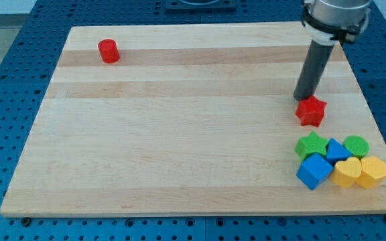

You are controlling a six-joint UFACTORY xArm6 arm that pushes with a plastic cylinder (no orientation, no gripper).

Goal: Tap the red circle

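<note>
Red circle point(108, 51) sits near the worktop's point(179, 134) top left corner, well apart from the rod. The tool's tip point(301, 98) rests just above-left of the red star point(311, 112), grasping nothing. Green, blue and yellow blocks cluster below.

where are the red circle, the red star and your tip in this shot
red circle point(108, 51): camera view, middle of its side.
red star point(311, 111): camera view, centre of its top face.
my tip point(302, 98): camera view, the rod's very end, just above-left of the star.
</note>
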